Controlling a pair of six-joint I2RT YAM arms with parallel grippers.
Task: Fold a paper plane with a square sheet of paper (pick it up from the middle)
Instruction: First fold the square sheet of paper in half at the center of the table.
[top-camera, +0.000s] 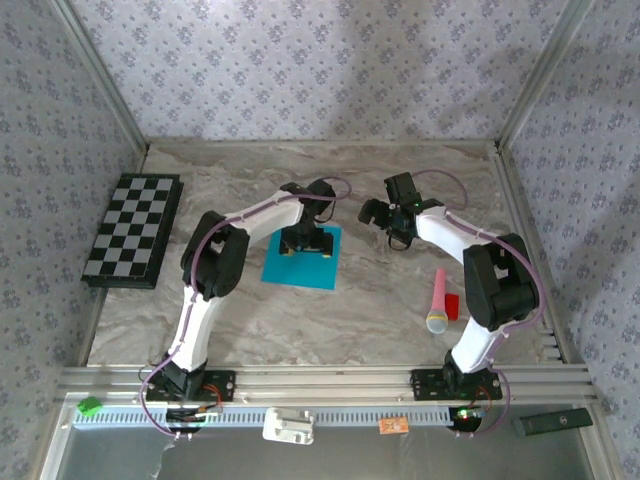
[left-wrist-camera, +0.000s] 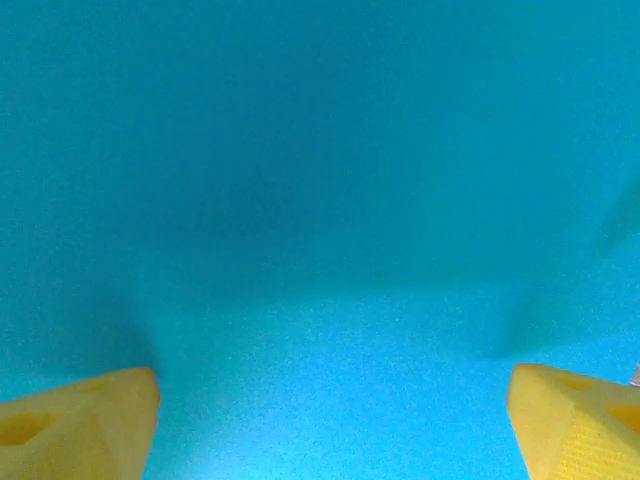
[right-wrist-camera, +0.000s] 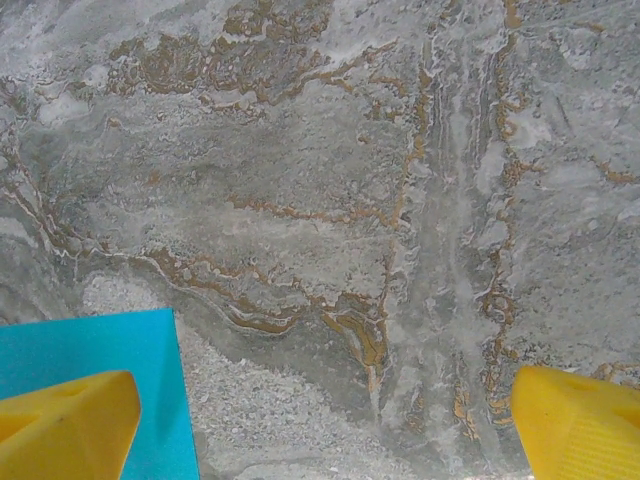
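The square sheet of paper (top-camera: 295, 270) lies flat on the marble table, teal-blue and uncreased. My left gripper (top-camera: 306, 248) stands straight over its far half, pointing down. In the left wrist view the paper (left-wrist-camera: 320, 200) spreads close under the left gripper (left-wrist-camera: 330, 425), whose yellow fingertips (left-wrist-camera: 80, 420) stand wide apart, open, with nothing between them. My right gripper (top-camera: 385, 215) hovers over bare table just right of the sheet. In the right wrist view the right gripper (right-wrist-camera: 325, 425) is open, and a corner of the paper (right-wrist-camera: 100, 350) lies by its left fingertip (right-wrist-camera: 65, 425).
A black-and-white checkered board (top-camera: 133, 230) lies at the table's left edge. A pink stick with a yellowish end (top-camera: 440, 300) lies at the near right, beside the right arm's elbow. Papered walls close in three sides of the table (top-camera: 400, 300).
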